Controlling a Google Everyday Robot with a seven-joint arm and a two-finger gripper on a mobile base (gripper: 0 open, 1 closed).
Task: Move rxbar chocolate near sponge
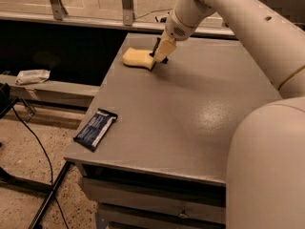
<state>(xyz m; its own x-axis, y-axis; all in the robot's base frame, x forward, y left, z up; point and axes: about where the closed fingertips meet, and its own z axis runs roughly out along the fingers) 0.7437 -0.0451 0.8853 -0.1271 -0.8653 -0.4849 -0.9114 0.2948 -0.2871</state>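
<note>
The pale yellow sponge (135,58) lies at the far left of the grey table (190,113). My gripper (160,56) is low over the table, right against the sponge's right end, its tan fingers (162,48) pointing down. A thin black thing, which I take for the rxbar chocolate (165,61), shows only as dark edges behind the fingers, and the gripper is opening wide. Most of it is hidden by the fingers.
A dark blue wrapped bar (95,129) lies at the table's front left corner, close to the edge. My arm (248,27) crosses the right side of the view. A white packet (31,76) lies on a low ledge to the left, off the table.
</note>
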